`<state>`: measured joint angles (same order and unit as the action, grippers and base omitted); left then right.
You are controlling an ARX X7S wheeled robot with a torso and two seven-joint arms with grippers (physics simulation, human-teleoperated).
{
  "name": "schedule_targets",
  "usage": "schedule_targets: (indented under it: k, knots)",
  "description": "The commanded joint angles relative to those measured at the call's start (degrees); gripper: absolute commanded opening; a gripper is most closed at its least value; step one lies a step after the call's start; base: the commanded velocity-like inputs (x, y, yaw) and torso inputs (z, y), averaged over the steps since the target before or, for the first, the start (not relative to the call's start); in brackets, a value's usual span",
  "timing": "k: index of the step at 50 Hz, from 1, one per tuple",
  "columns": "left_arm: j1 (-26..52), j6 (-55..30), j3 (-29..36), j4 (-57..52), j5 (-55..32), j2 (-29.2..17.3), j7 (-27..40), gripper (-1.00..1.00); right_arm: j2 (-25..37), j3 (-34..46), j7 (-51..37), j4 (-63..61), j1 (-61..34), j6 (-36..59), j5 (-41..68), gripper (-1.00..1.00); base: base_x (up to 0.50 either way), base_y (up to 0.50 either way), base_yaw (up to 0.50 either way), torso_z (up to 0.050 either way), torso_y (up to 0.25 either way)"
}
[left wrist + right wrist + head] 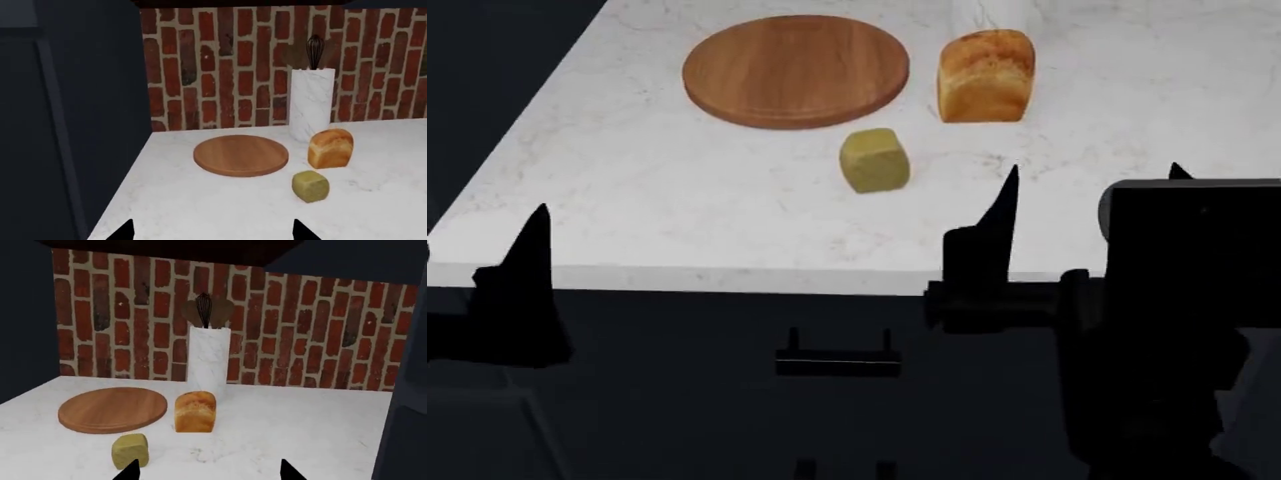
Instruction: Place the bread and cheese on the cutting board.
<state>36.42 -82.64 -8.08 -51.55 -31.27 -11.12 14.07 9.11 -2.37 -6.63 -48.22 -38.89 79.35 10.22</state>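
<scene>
The round reddish-brown cutting board [795, 70] lies on the white marble counter [667, 200], and nothing lies on it. The golden-brown bread [985, 76] stands upright just right of the board. The olive-yellow cheese [874, 160] sits in front of both, closer to me. All three also show in the left wrist view, board [240, 155], bread [330, 148], cheese [310, 186], and in the right wrist view, board [112, 409], bread [195, 412], cheese [129, 451]. My left gripper [213, 232] is open and empty at the counter's front left. My right gripper [208, 471] is open and empty, just right of the cheese and short of it.
A white marble utensil holder [311, 102] with a whisk stands behind the bread against the red brick wall [300, 340]. A tall dark cabinet side [73, 125] bounds the counter on the left. The counter's front edge [761, 275] runs just ahead of both grippers.
</scene>
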Motion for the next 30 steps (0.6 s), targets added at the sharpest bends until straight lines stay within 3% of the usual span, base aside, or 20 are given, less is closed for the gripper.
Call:
schedule_targets:
  k: [1,10,26,29,30]
  knots:
    - [4.38,-6.3,-4.24,-3.02,-5.79,-0.44,1.97,1.0,-0.3,-2.15,1.57,-4.34,-3.86,8.81,0.71,1.0,0.0,0.0,0.0,0.05,0.0]
    - [2.69,-3.44,-7.15,-1.26,-6.92,-0.93,2.23,1.0,0.88,-1.76,1.39,-2.7,-2.86,6.6,0.84,1.0,0.0,0.0,0.0,0.05,0.0]
    - [2.39,-2.95,-5.25,-1.01,-8.47,-2.25,3.11,1.0,2.92,-3.09,1.92,-1.76,-1.56,5.27,1.25,1.0,0.0,0.0,0.0,0.05,0.0]
    - [3.68,-7.07,-7.12,0.11,-13.24,-1.47,6.48,1.0,3.74,-2.78,2.07,-1.84,-0.77,4.16,1.27,1.0,0.0,0.0,0.0,0.029,0.0]
    - [4.07,-7.31,-7.88,2.7,-20.64,-2.71,11.59,1.0,4.37,-2.92,2.51,-1.4,-0.62,3.74,1.39,1.0,0.0,0.0,0.0,0.0,0.0]
